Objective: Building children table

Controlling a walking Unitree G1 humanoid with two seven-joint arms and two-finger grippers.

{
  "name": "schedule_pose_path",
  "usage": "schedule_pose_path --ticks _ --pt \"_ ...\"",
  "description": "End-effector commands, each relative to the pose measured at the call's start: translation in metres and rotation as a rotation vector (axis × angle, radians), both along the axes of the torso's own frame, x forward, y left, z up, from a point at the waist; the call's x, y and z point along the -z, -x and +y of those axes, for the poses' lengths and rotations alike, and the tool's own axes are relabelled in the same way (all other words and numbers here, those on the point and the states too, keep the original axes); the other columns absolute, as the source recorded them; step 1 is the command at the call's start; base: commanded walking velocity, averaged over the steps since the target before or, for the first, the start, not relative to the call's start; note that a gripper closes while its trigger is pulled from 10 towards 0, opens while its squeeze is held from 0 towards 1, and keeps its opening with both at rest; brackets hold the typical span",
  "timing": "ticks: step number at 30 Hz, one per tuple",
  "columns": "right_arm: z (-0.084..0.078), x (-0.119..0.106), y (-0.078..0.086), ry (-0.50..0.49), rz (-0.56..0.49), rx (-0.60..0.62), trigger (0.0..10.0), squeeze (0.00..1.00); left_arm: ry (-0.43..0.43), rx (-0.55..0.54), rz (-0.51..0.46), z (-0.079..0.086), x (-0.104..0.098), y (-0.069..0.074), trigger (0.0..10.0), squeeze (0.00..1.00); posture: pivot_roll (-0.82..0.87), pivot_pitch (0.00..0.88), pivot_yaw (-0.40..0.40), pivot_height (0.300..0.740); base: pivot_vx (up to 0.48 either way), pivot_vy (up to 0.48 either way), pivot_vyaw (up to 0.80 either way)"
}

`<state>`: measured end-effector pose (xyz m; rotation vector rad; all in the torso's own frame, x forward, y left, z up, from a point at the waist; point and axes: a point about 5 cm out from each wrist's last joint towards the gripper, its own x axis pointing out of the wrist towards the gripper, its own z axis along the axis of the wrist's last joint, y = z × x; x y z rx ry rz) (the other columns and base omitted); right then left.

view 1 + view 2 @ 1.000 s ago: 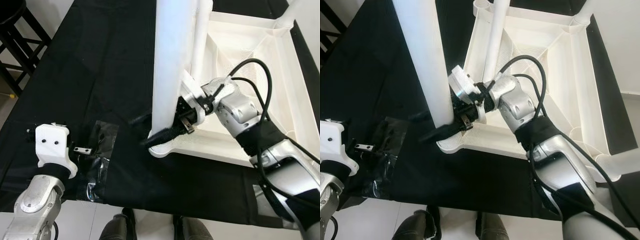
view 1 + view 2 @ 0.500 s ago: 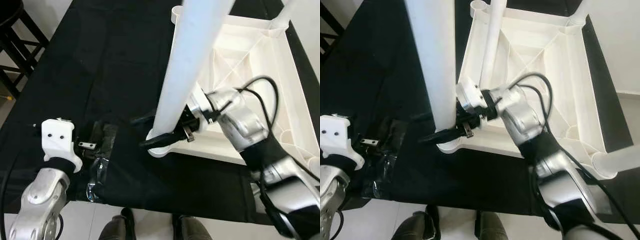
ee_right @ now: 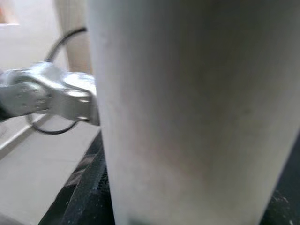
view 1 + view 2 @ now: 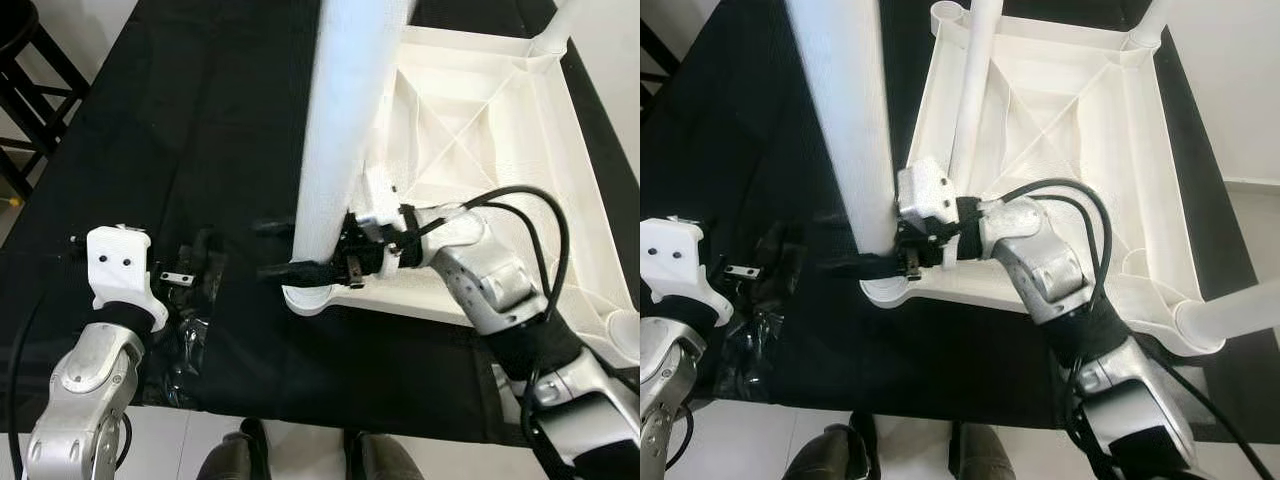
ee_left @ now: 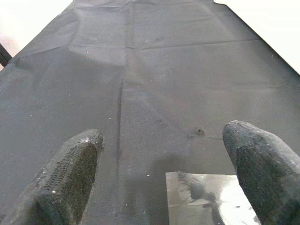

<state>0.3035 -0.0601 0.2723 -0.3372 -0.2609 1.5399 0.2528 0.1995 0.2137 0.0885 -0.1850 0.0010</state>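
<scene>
A white plastic tabletop (image 4: 470,130) lies upside down on a black cloth. A thick white table leg (image 4: 345,120) stands in its near left corner socket. My right gripper (image 4: 285,248) is shut on the foot of this leg, one black finger on each side, and the leg (image 3: 187,108) looms close in the right wrist view. My left gripper (image 5: 164,164) is open, low over the cloth to the left, with a clear plastic bag (image 5: 211,197) just beneath it.
The far left corner socket is empty, and two more (image 4: 560,25) (image 4: 1230,315) legs stand at the right corners. A black stool (image 4: 30,90) is off the table's far left. The cloth's front edge runs just above my feet (image 4: 240,455).
The held leg leans much as before in its socket, with my right gripper still on it. The left arm has barely shifted.
</scene>
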Motion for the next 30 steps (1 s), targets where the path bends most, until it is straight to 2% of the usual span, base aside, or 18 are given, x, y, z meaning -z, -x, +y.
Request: schedule_pose_path --ticks 1,2,3,5,6,7,8,9,10,11,12,15,23,26,28,30 --pt "-0.008 0.051 -0.018 0.135 0.231 0.305 10.0 0.00 -0.004 -0.004 0.022 0.001 0.007 0.000 10.0 0.00 0.02 0.354 -0.041 0.740 0.000 0.000 0.00" --pt "-0.008 0.051 -0.018 0.135 0.231 0.305 10.0 0.00 -0.004 -0.004 0.022 0.001 0.007 0.000 10.0 0.00 0.02 0.354 -0.041 0.740 0.000 0.000 0.00" --pt "-0.007 0.057 -0.020 0.132 0.286 0.448 10.0 0.00 -0.004 -0.003 0.020 0.001 0.007 -0.001 10.0 0.00 0.02 0.353 -0.043 0.740 0.000 0.000 0.00" --pt "-0.007 0.057 -0.020 0.132 0.286 0.448 10.0 0.00 -0.004 -0.003 0.020 0.001 0.007 -0.001 10.0 0.00 0.02 0.353 -0.043 0.740 0.000 0.000 0.00" --pt "-0.002 0.070 -0.015 0.113 0.319 0.614 10.0 0.00 -0.004 0.000 0.018 0.001 0.007 -0.001 10.0 0.00 0.01 0.355 -0.043 0.740 0.000 0.000 0.00" --pt "-0.002 0.070 -0.015 0.113 0.319 0.614 10.0 0.00 -0.004 0.000 0.018 0.001 0.007 -0.001 10.0 0.00 0.01 0.355 -0.043 0.740 0.000 0.000 0.00" --pt "0.002 0.080 -0.008 0.086 0.344 0.731 10.0 0.00 -0.003 0.003 0.017 0.000 0.007 -0.002 10.0 0.00 0.01 0.354 -0.040 0.740 0.000 0.000 0.00" --pt "0.002 0.080 -0.008 0.086 0.344 0.731 10.0 0.00 -0.003 0.003 0.017 0.000 0.007 -0.002 10.0 0.00 0.01 0.354 -0.040 0.740 0.000 0.000 0.00" --pt "0.005 0.085 -0.002 0.062 0.352 0.822 10.0 0.00 -0.004 0.005 0.015 0.000 0.007 -0.002 10.0 0.00 0.01 0.353 -0.039 0.740 0.000 0.000 0.00" --pt "0.005 0.085 -0.002 0.062 0.352 0.822 10.0 0.00 -0.004 0.005 0.015 0.000 0.007 -0.002 10.0 0.00 0.01 0.353 -0.039 0.740 0.000 0.000 0.00" --pt "0.008 0.087 0.002 0.030 0.352 0.871 10.0 0.00 -0.004 0.008 0.013 -0.001 0.007 -0.003 10.0 0.00 0.01 0.349 -0.036 0.740 0.000 0.000 0.00" --pt "0.013 0.087 0.004 0.025 0.327 0.891 10.0 0.00 -0.006 0.009 0.005 0.000 0.005 -0.005 10.0 0.00 0.01 0.343 -0.033 0.740 0.000 0.000 0.00" --pt "0.011 0.082 0.000 0.027 0.299 0.936 10.0 0.00 -0.009 0.003 -0.011 0.003 0.001 -0.007 10.0 0.00 0.01 0.329 -0.033 0.740 0.000 0.000 0.00" --pt "0.012 0.076 -0.002 -0.008 0.287 0.956 10.0 0.00 -0.010 -0.002 -0.031 0.007 -0.005 -0.010 10.0 0.00 0.02 0.317 -0.031 0.740 0.000 0.000 0.00" --pt "0.017 0.064 0.000 -0.097 0.266 0.891 10.0 0.00 0.005 0.022 -0.065 0.011 -0.018 -0.015 10.0 0.00 0.02 0.305 -0.024 0.740 0.000 0.000 0.00" --pt "0.019 0.059 0.002 -0.134 0.259 0.853 10.0 0.00 0.017 0.043 -0.079 0.012 -0.024 -0.017 10.0 0.00 0.02 0.301 -0.022 0.740 0.000 0.000 0.00"
